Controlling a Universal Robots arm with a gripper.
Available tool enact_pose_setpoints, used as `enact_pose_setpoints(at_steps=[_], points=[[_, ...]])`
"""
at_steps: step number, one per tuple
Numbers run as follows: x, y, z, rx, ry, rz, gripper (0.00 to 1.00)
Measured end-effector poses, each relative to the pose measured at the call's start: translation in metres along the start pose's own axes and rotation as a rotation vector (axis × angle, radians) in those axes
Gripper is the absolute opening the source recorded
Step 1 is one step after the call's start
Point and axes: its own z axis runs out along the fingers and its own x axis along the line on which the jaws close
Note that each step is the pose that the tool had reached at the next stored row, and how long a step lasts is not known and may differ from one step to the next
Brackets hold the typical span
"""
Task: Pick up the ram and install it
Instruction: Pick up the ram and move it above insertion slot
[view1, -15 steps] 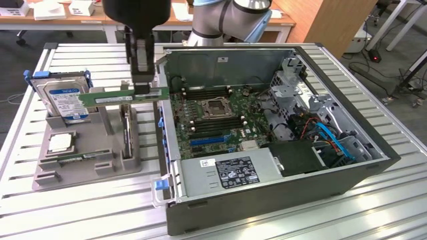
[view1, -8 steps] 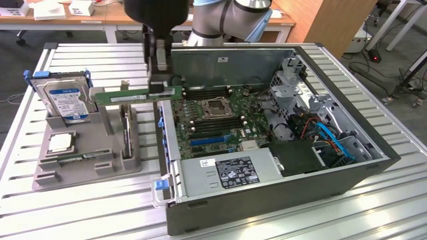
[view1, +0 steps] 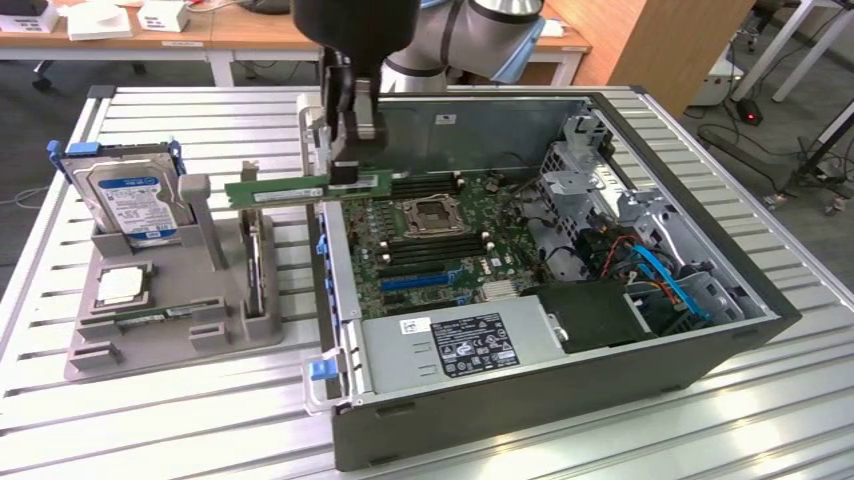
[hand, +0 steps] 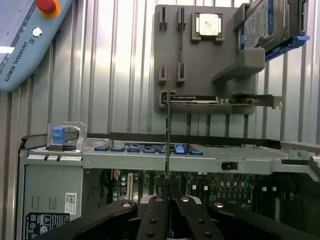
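While the pincer (view1: 350, 172) is clamped nearly shut on the ram (view1: 280, 190), the green stick hangs over the left wall of the open case (view1: 534, 400). Its long axis runs 9-to-3 o'clock in the exterior view and it's gripped toward the 3 o'clock end. The motherboard (view1: 461, 235) and its long dark slots sit lower, about 4 o'clock from the pincer, roughly parallel to the stick.

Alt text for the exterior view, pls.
A robot gripper, shut on a green ram, holds it level at the edge of an open PC case on a slatted table. On the exterior view's left, a gray tray holds a hard drive.
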Motion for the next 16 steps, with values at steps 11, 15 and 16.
enact_pose_setpoints(at_steps=[11, 15, 16], points=[[0.001, -0.0283, -0.0018, 0.0001, -0.0001, 0.000, 0.11], [0.001, -0.0375, -0.0024, 0.0001, -0.0001, 0.000, 0.11], [0.001, -0.0398, -0.0025, 0.0001, 0.0000, 0.000, 0.11]])
